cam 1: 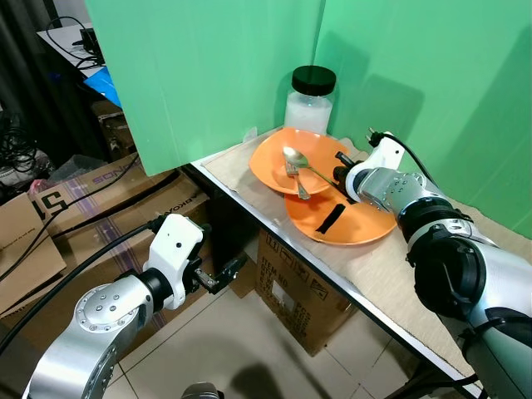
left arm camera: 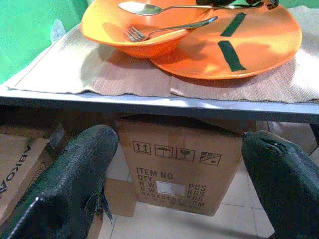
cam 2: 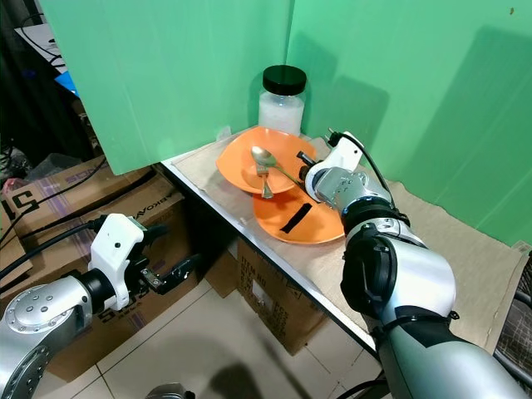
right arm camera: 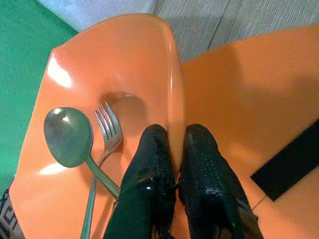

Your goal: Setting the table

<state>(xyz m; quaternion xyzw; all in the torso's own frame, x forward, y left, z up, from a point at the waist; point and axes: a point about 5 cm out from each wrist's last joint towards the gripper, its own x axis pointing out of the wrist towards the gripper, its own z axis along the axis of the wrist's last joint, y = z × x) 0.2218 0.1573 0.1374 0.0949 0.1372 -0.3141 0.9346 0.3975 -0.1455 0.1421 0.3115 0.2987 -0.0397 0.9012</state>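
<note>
Right tool (right arm camera: 172, 149) pinching bowl (cam 1: 287, 179) rim, fingers nearly closed; bowl, with spoon (right arm camera: 67, 137) and fork (right arm camera: 107, 129) inside, sits on plate (cam 1: 357, 220), desk (cam 1: 391, 274) corner. Left tool (left arm camera: 179, 184) wide, idle beside desk. Next I lift bowl clear, keep level.

Head stereo pair: high vantage, looking forward and down at the desk (cam 1: 391, 274) corner against the green backdrop (cam 1: 208, 75). Both eyes share the orange bowl (cam 1: 291, 162) and orange plate (cam 1: 353, 223).

Left wrist view: low, just above desk level, facing the desk edge and a cardboard box (left arm camera: 179, 169) beneath.

Right wrist view: very close, looking down into the bowl at spoon (right arm camera: 67, 137) and fork (right arm camera: 107, 129).
</note>
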